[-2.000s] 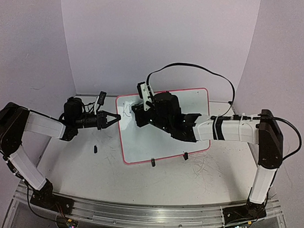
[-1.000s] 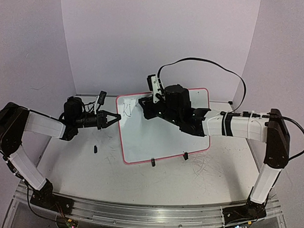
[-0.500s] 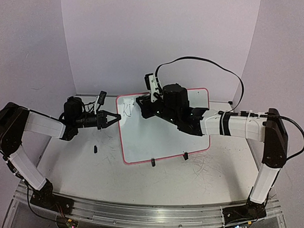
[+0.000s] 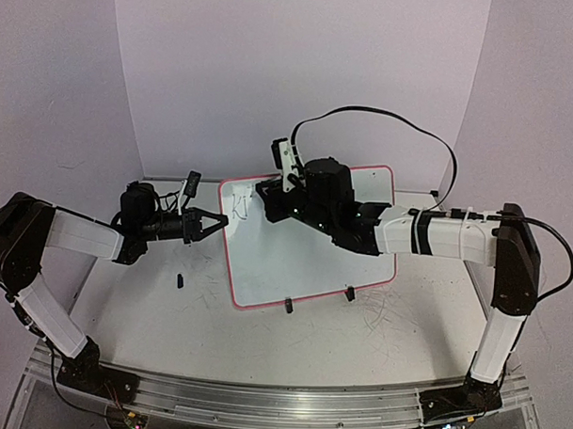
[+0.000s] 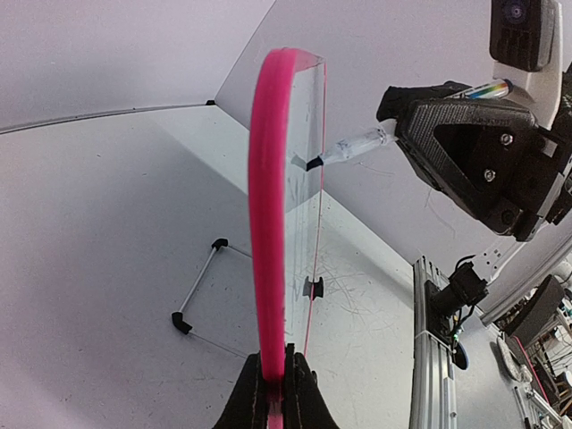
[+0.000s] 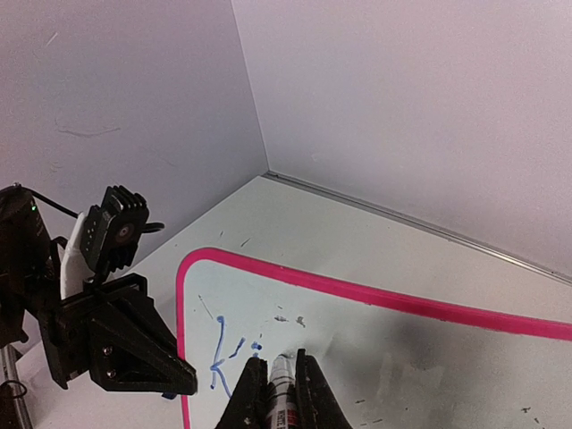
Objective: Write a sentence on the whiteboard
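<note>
Scuffed white tabletop (image 4: 263, 350), pale lilac walls. Whiteboard (image 4: 294, 267) standing mid-table, left edge clenched in left gripper (image 4: 218, 223). Right gripper (image 4: 268, 203) clamped on marker (image 6: 283, 386). Left wrist view only: tip against board face. Blue sentence (image 6: 228, 356), just "Ki", far-left corner. Marker print unreadable.

whiteboard (image 4: 304, 262) face glossy white, smooth, faint smudges; its frame (image 5: 266, 179) smooth pink plastic, slight sheen. feet (image 4: 288, 307) black, look like matt plastic. table (image 4: 263, 345) matt white, scuffed, grey scratches. left gripper (image 5: 274, 366) and right gripper (image 6: 280, 366) matt black plastic, fine grainy texture. marker (image 5: 357, 143) clear glossy plastic barrel. arm shells (image 4: 79, 234) smooth white plastic, joints matt black. rail (image 4: 261, 402) brushed metal, dull shine. walls (image 4: 301, 74) matt, plain.
</note>
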Motion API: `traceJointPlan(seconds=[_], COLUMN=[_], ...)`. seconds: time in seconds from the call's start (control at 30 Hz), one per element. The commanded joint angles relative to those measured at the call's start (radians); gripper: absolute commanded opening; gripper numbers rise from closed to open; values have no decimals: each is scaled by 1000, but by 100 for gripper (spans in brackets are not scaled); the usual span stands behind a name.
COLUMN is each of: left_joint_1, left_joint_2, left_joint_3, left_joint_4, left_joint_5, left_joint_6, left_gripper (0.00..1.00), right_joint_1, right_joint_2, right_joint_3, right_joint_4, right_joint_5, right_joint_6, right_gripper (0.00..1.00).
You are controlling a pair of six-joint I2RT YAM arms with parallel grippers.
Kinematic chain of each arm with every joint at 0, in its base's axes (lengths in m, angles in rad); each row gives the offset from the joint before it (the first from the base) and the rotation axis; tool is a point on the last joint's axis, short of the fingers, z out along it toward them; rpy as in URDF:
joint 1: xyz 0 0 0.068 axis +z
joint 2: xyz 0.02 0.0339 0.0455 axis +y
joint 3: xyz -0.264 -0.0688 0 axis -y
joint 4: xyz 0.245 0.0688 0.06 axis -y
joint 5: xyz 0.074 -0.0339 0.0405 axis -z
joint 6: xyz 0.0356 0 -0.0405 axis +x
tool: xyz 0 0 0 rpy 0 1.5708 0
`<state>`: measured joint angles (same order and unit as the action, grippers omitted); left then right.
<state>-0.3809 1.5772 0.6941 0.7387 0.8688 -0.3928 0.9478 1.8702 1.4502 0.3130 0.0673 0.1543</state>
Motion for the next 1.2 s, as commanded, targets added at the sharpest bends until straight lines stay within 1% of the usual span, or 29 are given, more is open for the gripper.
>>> traceJointPlan(seconds=[0.0, 0.83, 1.17], left_joint_1=[-16, -17, -17], left_joint_2=[-18, -21, -21], left_joint_3=[35, 41, 41], left_joint_4=[2, -3, -4], left_joint_5=[29, 29, 31], left_joint_6=[48, 46, 46], left_gripper=[0, 0, 0], right_joint_1=[5, 20, 21], right_joint_2=[15, -22, -7], right_joint_3=[29, -96, -41], right_joint_4=[10, -21, -20], right_joint_5=[28, 39, 71], right_joint_6=[-9, 37, 19], right_gripper=[0, 0, 0])
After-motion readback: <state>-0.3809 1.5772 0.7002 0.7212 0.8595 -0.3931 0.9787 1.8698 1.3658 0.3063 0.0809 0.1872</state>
